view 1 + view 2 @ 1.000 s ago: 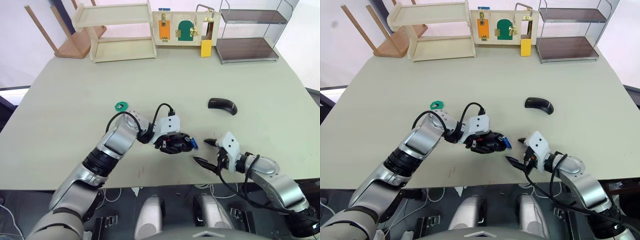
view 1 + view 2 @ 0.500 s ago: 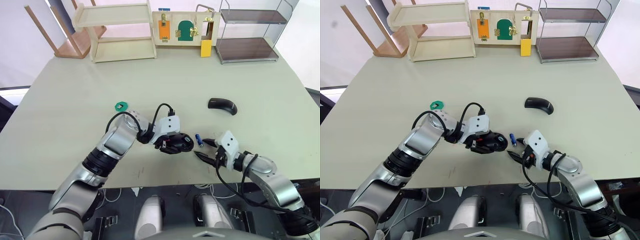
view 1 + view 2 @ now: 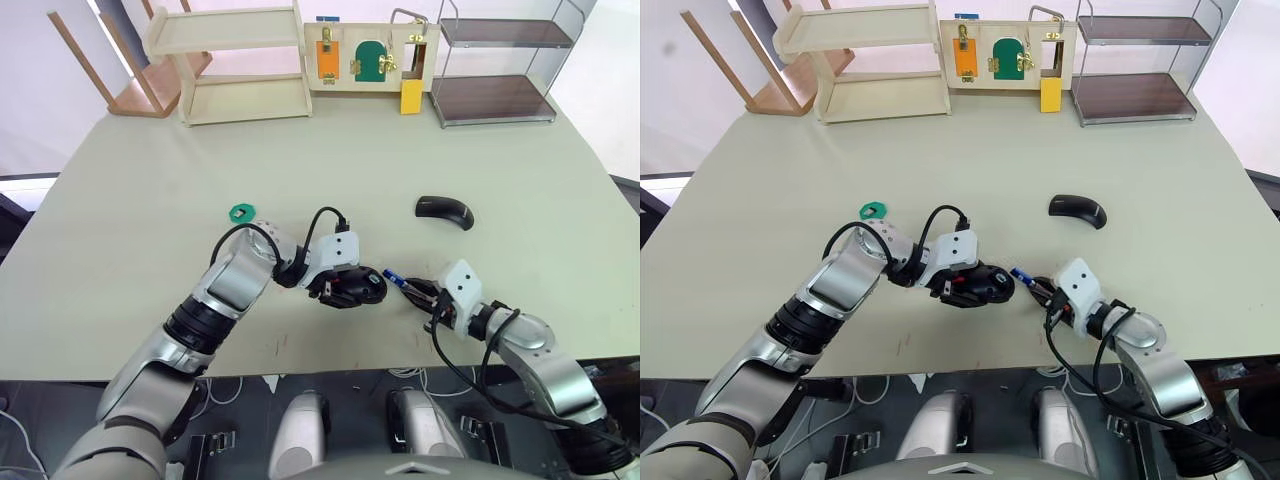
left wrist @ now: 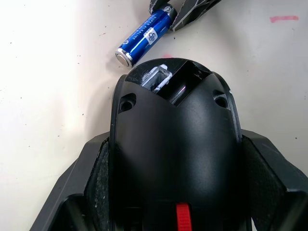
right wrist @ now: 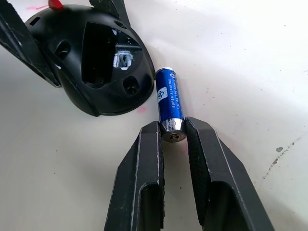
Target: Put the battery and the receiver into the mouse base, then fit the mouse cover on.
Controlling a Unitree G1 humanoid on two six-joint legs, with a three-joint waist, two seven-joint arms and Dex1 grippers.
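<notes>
The table (image 3: 150, 200) carries everything; toward its near edge the left gripper (image 3: 350, 287) is clamped on the mouse base (image 3: 355, 289), fingers (image 4: 91, 173) pressed against both flanks, the open compartment and red part facing up; the mouse cover (image 3: 444, 210) lies alone at about two o'clock from the base, well apart; the right gripper (image 5: 172, 137) comes in from about three o'clock, its fingertips (image 5: 150, 139) pinching the silvery end of the battery (image 5: 169, 102); the battery lies on the table just beside the base's open end, not yet inside.
</notes>
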